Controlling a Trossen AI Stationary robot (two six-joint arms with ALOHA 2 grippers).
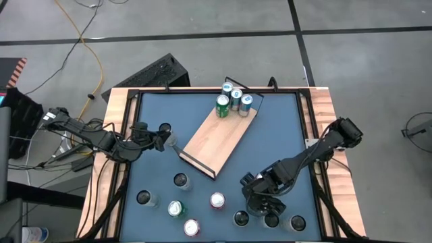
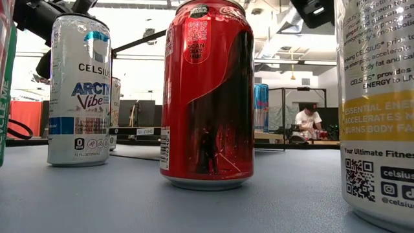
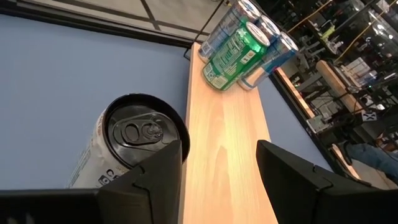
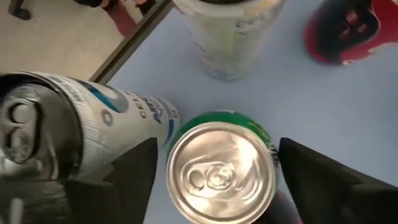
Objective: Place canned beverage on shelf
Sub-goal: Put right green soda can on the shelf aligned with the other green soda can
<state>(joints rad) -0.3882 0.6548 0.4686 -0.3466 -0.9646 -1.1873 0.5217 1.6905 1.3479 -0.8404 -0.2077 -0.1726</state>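
1. Looking at the right gripper [image 4: 217,149] first: its fingers are spread wide, one on each side of a green can [image 4: 217,177] with a silver top. The can is upright on the blue tabletop [image 4: 292,93], right in the gap. I can see a thin sliver of space on at least one side, so I wouldn't call it gripped.
2. Just outside one of those fingers there's a white-and-blue can [image 4: 56,124], really close. Further ahead of the gripper are a pale can [image 4: 230,31] and a red can [image 4: 342,28], both well apart from it.
3. From above, this gripper is over the near edge of the table with a few other loose cans scattered around it.
4. The left gripper [image 3: 219,152] is roughly half open with nothing between its fingers. Through the gap you just see bare wood.
5. That wood is the shelf [image 1: 216,142], lying at an angle across the middle of the table. Its near end is straight ahead of the left gripper, pretty much at the fingertips.
6. A black-topped can [image 3: 140,134] stands just beside one left finger, on the outside, next to the shelf's edge and not on it.
7. At the shelf's far end, well away from both grippers, a cluster of cans [image 1: 233,100] is already standing on it, one green and the rest silver-blue.
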